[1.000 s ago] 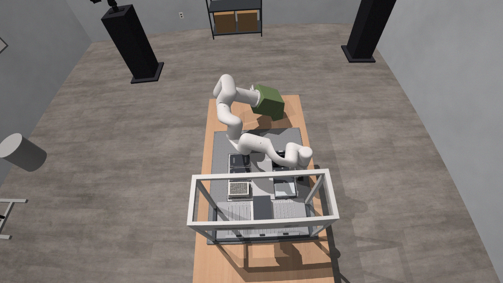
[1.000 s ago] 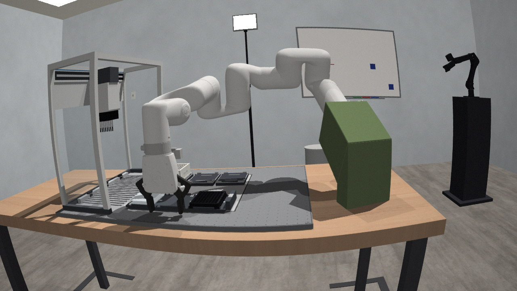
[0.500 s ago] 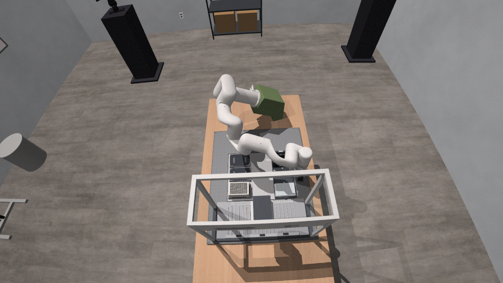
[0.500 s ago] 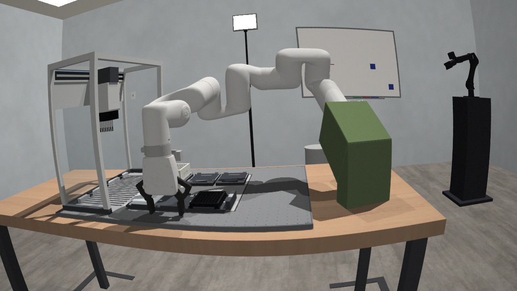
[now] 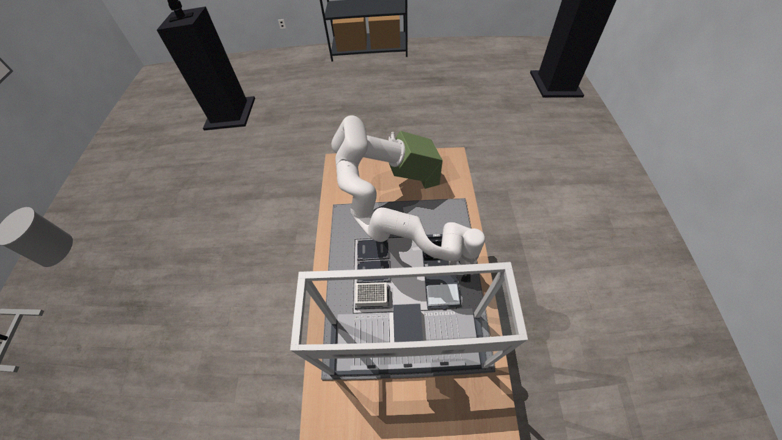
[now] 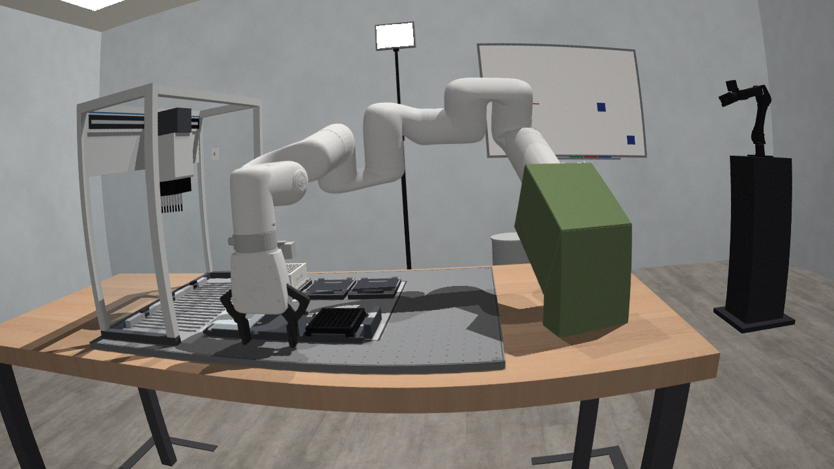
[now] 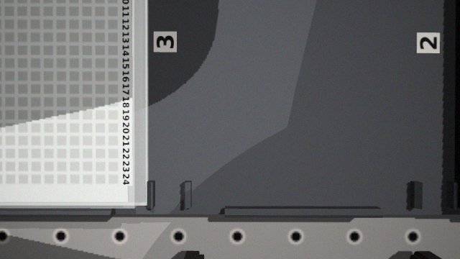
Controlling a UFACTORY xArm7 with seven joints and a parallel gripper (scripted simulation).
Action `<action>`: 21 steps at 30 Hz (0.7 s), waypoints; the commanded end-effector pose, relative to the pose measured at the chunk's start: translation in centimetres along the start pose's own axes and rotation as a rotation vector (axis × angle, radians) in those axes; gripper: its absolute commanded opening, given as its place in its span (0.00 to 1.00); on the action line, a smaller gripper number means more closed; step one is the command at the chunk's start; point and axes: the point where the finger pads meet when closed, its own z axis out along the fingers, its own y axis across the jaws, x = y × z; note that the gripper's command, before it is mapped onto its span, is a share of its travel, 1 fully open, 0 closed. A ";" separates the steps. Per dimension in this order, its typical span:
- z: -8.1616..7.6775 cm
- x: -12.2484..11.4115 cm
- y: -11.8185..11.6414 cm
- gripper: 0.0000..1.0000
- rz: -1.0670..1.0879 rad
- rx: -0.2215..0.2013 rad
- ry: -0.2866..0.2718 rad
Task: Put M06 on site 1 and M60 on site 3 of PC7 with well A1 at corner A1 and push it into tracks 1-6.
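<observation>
End effector (image 6: pixel 266 337) (open) over PC7 (image 6: pixel 373 321)

White gridded M60 (image 7: pixel 65 108) – dark grey PC7 (image 7: pixel 287 108).

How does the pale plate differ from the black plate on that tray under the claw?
The pale plate is whitish, with a fine grid numbered up to 24; the black plate is dark and its wells look coarser. The pale plate sits by label 3, nearer the white frame; the black plate sits at the other end. Both lie flat on the tray.
</observation>
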 end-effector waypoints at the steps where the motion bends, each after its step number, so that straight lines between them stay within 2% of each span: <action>1: -0.3 0.0 -0.1 1.00 0.001 0.003 -0.005; 21: -0.3 0.9 -0.1 1.00 0.001 0.003 -0.005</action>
